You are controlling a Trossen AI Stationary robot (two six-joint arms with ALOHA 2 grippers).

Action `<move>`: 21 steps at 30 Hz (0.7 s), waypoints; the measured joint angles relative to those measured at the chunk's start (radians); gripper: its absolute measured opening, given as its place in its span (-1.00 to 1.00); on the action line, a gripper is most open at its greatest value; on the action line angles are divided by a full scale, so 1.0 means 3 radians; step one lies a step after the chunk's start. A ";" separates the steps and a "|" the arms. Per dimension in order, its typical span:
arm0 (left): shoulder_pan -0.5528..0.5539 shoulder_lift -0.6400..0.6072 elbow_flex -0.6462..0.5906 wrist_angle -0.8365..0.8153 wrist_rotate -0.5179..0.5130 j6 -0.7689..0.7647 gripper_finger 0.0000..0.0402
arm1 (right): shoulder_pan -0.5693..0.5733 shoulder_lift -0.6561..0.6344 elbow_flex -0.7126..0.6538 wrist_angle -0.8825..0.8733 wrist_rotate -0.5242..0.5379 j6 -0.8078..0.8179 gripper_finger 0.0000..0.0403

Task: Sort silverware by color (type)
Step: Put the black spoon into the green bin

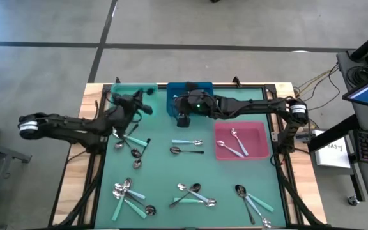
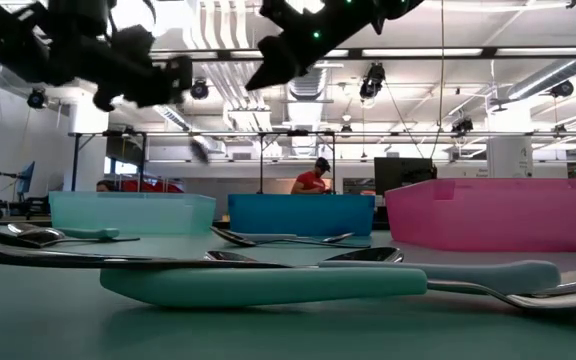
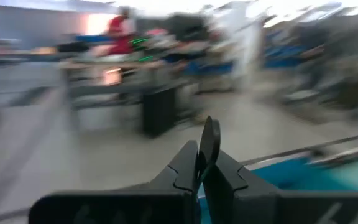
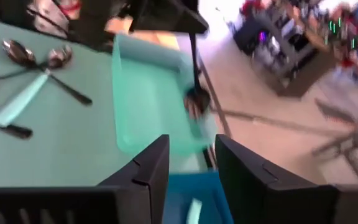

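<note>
Your left gripper [image 1: 147, 109] is hovering by the teal bin [image 1: 133, 91], fingers pinched tight on a dark spoon [image 3: 209, 142] whose handle end is sticking up between them. Your right gripper [image 1: 183, 119] is hanging at the blue bin [image 1: 190, 87]'s near edge, jaws parted, gripping nothing; a turquoise handle [image 4: 193, 211] is showing in that bin below it. Two spoons [image 1: 235, 144] are lying in the pink bin [image 1: 255, 149]. The other spoons [image 1: 187, 148] are lying scattered in small clusters across the green mat [image 1: 161, 172]
</note>
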 joint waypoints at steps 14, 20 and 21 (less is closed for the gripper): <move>0.0596 0.0082 0.0000 -0.1957 -0.0226 -0.0902 -0.97 | -0.0060 0.0000 0.0000 -0.0592 0.0171 0.0405 -0.40; 0.0595 0.0082 0.0000 -0.2031 0.0085 -0.0882 -0.75 | -0.0060 -0.0017 -0.0001 -0.0624 0.0170 0.0406 -0.31; 0.0595 0.0082 0.0001 -0.2024 0.0169 -0.0818 -0.70 | -0.0060 -0.0027 0.0000 -0.0643 0.0171 0.0406 -0.30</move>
